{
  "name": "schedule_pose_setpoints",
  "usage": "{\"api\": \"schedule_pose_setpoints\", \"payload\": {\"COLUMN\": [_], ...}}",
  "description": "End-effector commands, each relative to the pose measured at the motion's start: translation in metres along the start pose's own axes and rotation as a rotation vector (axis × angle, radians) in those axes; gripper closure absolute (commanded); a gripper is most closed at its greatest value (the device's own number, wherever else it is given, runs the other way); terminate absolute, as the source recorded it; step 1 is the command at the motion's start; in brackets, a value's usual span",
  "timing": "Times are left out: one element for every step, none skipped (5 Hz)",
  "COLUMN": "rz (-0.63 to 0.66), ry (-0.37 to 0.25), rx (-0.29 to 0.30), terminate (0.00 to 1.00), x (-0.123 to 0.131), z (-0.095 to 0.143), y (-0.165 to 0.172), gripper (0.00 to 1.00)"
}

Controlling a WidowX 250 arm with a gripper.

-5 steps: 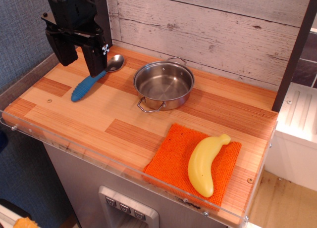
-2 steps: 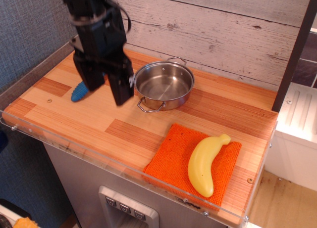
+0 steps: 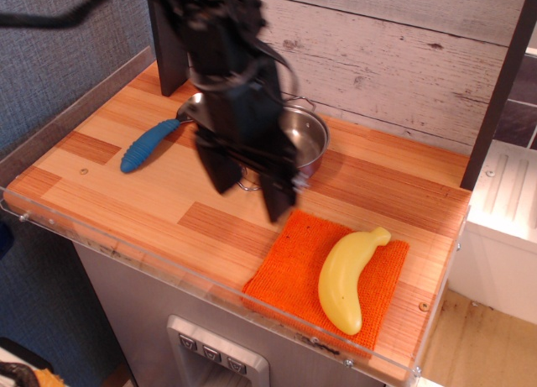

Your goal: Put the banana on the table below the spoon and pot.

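The banana (image 3: 346,279) lies on an orange cloth (image 3: 289,274) at the near right of the surface (image 3: 126,206). Its narrow stem end points up and to the right toward the far side, and its plump end rests near the clear rim (image 3: 109,251) at the front edge. Nothing touches it.

The black arm (image 3: 222,60) comes in from the upper left and hangs over the middle of the surface. Its pincer (image 3: 249,185) points down, with 2 dark fingers (image 3: 278,194) spread apart and nothing between them. The right-hand finger tip sits just above the cloth's far left corner in this view; it does not touch the cloth.

The pot (image 3: 306,139) stands toward the back, behind the pincer, which covers its left half. Its shiny inside shows on the right, and 1 wire loop handle shows at its far side. The spoon (image 3: 151,143) lies to the left of the pot, its blue ribbed handle angled toward the near left. Its metal bowl is partly hidden behind the arm.

Weathered grey planks (image 3: 394,51) form the back wall. The strip of bare wood in front of the spoon and pot carries only the pincer's shadow.
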State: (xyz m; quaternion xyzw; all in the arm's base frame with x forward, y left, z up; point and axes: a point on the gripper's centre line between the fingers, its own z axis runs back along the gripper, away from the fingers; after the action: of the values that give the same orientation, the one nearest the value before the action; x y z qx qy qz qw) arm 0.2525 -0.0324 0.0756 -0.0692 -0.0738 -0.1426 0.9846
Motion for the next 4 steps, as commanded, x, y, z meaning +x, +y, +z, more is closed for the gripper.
{"api": "schedule_pose_setpoints", "payload": {"rz": [-0.018,-0.017,-0.018,-0.019], "ry": [-0.033,-0.035,-0.028,-0.006], "rx": [0.058,0.080,0.102,0.113], "terminate": [0.00,0.00,0.00,0.00], "x": [0.012,0.014,0.019,0.022], "z": [-0.014,-0.023,-0.033,-0.044], "y": [-0.050,-0.058,-0.061,-0.062], "gripper": [0.00,0.00,0.00,0.00]}}
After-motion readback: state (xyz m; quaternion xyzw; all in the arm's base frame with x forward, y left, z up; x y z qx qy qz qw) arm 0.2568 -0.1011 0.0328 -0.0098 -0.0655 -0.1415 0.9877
